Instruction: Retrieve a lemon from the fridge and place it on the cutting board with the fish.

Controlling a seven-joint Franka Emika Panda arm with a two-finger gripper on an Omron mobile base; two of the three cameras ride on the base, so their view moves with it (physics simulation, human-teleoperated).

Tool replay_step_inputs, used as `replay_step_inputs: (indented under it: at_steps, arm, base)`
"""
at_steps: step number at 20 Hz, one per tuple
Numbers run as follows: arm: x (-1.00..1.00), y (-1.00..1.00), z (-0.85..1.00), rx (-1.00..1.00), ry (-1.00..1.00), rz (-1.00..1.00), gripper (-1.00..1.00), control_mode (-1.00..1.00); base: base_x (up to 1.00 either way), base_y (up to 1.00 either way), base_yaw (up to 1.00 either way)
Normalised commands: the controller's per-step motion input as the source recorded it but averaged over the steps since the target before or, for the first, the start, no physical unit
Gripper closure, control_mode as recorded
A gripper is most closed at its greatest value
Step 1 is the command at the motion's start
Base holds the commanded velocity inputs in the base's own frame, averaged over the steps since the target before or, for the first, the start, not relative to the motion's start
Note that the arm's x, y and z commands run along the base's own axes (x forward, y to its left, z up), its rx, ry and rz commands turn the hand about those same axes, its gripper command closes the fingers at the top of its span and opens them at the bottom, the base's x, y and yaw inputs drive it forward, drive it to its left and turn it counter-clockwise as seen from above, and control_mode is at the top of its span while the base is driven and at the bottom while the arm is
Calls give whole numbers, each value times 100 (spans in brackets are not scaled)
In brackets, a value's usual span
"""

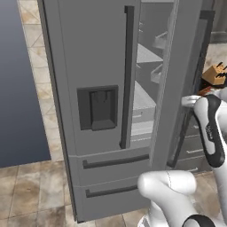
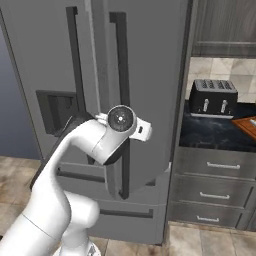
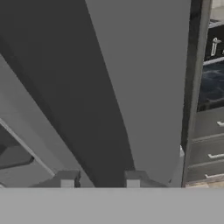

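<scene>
The fridge [image 1: 97,57] stands tall and grey, its left door closed and its right door [image 2: 150,75] swung partly open. Pale shelves [image 1: 144,99] show through the gap. My gripper [image 3: 99,179] is shut on the right door's long dark handle [image 3: 83,113], which runs between the fingertips [image 3: 67,179]. In the left base view the hand [image 1: 189,101] sits at that handle, about mid-height. A corner of the reddish-brown cutting board [image 2: 248,125] shows on the counter at the far right. The lemon is out of view, and part of the fish shows on the board.
A black toaster [image 2: 214,96] stands on the dark counter [image 2: 215,134] right of the fridge, above grey drawers [image 2: 215,187]. A tan knife block [image 1: 216,74] sits beyond the open door. Tiled floor [image 1: 31,190] and a blue wall [image 1: 17,88] lie to the left.
</scene>
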Motion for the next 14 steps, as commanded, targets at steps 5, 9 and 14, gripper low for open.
replay_step_inputs:
  at_steps: [5,9,14]
  arm:
    - [-82,-83,3,14,15,0,100,-100]
    - [-43,-26,-1,0,0,0,100,-100]
    - [-25,-2,0,0,0,0,-100,-100]
  base:
    - [0,0,0]
    - [0,0,0]
    - [0,0,0]
